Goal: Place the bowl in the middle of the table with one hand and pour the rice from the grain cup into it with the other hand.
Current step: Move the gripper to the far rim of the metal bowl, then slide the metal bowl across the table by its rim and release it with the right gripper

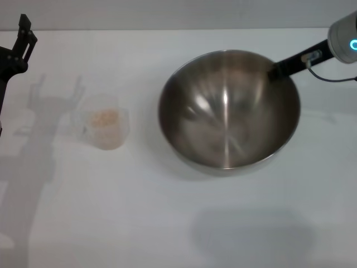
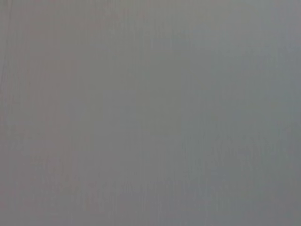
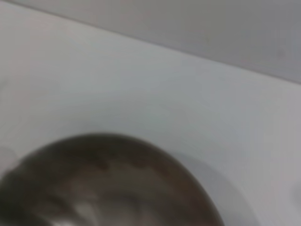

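The large steel bowl [image 1: 228, 109] sits on the white table [image 1: 167, 223], right of centre; its dark rim also fills the near part of the right wrist view [image 3: 108, 188]. My right gripper [image 1: 277, 69] reaches in from the far right and is shut on the bowl's far right rim. The clear grain cup [image 1: 104, 127] stands upright at centre left with pale rice [image 1: 104, 118] inside. My left gripper [image 1: 23, 34] hangs high at the far left edge, well apart from the cup. The left wrist view shows only plain grey.
The table's far edge meets a grey wall at the top of the head view. The arms cast soft shadows on the table left of the cup and below the bowl.
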Tool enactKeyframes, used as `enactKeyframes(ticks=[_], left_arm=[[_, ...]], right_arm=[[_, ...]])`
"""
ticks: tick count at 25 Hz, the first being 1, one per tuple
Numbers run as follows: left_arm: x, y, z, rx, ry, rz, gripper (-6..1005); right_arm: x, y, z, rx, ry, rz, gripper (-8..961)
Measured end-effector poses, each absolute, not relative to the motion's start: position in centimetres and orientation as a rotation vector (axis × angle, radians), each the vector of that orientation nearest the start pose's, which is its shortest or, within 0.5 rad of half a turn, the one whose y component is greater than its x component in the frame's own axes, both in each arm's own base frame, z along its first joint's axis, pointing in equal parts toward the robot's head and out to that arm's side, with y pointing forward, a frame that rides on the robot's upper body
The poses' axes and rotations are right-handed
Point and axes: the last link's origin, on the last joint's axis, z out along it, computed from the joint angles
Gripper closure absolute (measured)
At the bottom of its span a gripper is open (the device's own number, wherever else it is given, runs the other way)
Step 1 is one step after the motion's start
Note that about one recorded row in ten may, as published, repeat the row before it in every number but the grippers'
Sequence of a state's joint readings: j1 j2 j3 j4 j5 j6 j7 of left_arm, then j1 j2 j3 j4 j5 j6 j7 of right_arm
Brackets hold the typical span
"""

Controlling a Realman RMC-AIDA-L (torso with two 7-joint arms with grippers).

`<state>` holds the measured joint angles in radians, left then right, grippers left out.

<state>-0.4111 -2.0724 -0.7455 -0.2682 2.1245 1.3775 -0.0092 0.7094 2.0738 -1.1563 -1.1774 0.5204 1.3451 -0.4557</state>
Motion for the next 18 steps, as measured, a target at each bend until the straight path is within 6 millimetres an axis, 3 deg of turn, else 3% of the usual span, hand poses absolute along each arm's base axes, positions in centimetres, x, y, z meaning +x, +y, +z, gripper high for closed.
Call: enactKeyframes(ticks=[7,18], left_arm=[[-29.3,32.4,0.1,-1.470,-0.335,-0.852,141],[-29.1,32.5,0.1,-1.471,-0.330,-0.857,142]], right_arm=[[17.0,41.3,1.1,-2.388,1.101,-0.085,914],[16.1,41.6,0.7,-2.421,1.079,0.013,910]])
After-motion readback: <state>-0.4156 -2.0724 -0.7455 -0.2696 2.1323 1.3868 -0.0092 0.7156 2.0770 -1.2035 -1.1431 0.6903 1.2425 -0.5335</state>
